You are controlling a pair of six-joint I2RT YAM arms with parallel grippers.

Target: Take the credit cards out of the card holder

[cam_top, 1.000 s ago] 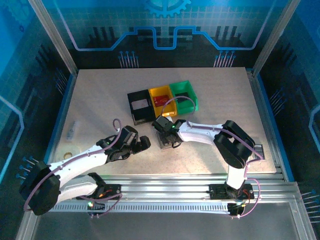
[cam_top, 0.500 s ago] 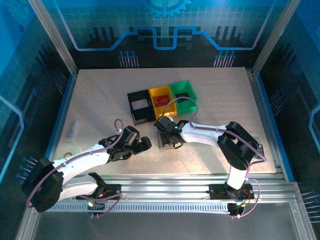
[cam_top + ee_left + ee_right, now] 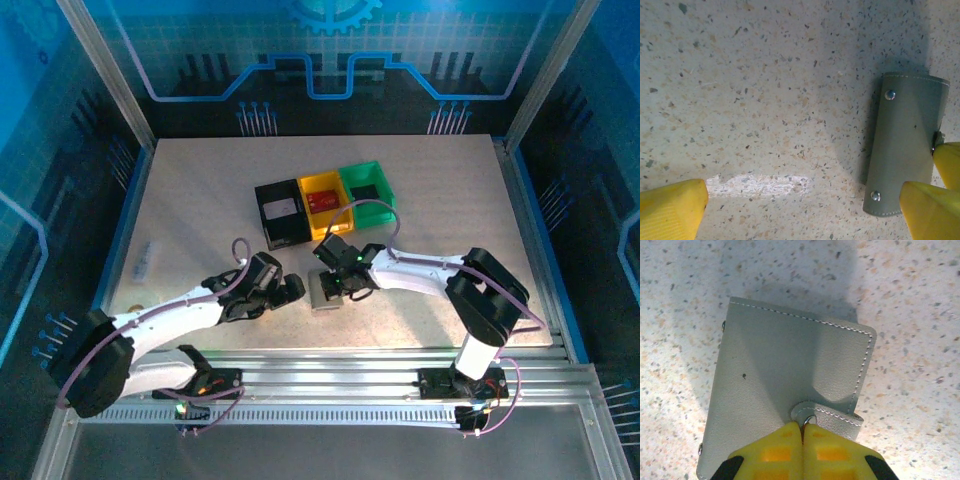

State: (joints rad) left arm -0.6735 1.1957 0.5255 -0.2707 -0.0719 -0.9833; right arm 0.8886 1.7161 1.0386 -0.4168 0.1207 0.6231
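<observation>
Closed card holder (image 3: 322, 292) flat on the table (image 3: 200, 200), caught by its tab.
The right gripper (image 3: 802, 427) is clenched on the holder's snap tab. The left gripper (image 3: 802, 202) hangs spread wide just beside the holder, and a yellow bin (image 3: 312, 182) sits beyond it.

In the top view the right end effector (image 3: 338, 287) has slid down the frame. Its jaws have finished closing and now meet at the snap tab of the card holder (image 3: 320, 295). The card holder has shifted with it, lower and slightly left of where it lay. The right arm's elbow has swung toward the lower right. The left end effector (image 3: 292, 291) has crept rightward, nearer the card holder.
</observation>
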